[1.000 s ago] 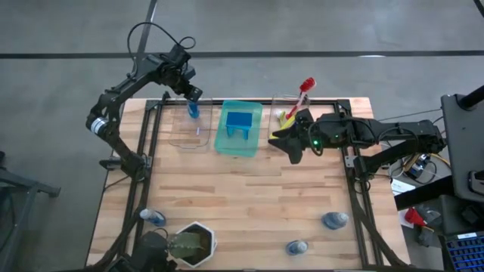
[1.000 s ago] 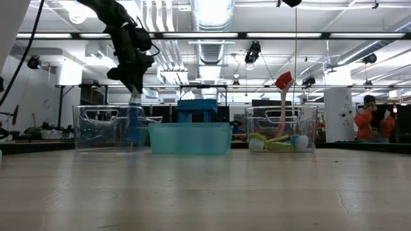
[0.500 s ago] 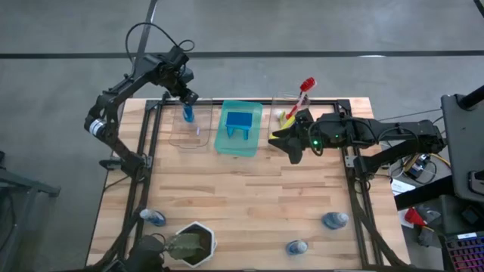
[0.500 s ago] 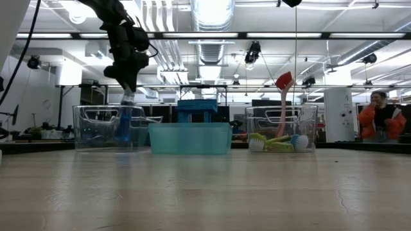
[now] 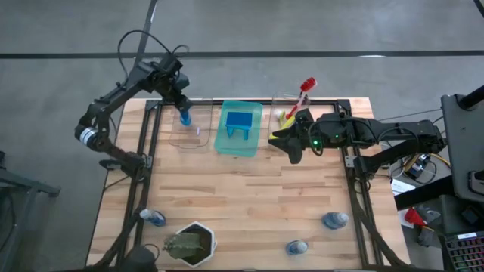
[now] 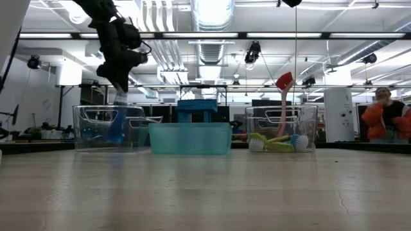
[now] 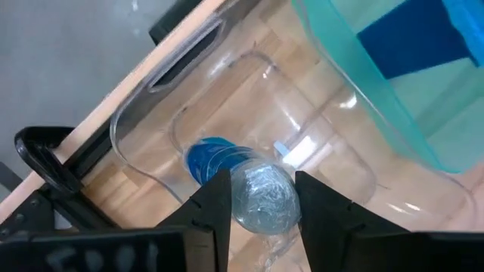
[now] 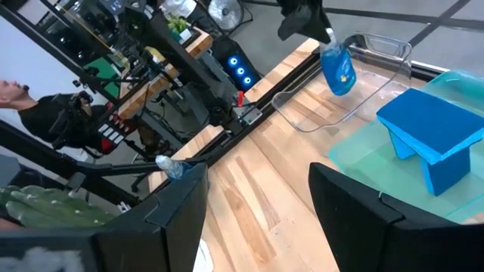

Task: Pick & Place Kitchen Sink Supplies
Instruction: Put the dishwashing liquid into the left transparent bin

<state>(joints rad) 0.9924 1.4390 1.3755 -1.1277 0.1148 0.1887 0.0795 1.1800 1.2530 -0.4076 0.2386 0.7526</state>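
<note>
Both arms matte black, jointed segments — looped black cable on left arm [image 5: 125, 72]; green indicator light on right arm [image 5: 355, 134].

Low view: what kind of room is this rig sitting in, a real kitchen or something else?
Not a kitchen; it looks like a large industrial lab or workshop. Exposed ceiling ducts and strip lights run overhead, other benches and gear stand behind the wooden table, and a person in orange stands at the far right.

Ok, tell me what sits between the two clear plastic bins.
In the high view, the green plastic tray, holding a blue stool-shaped object, sits between them.
</note>
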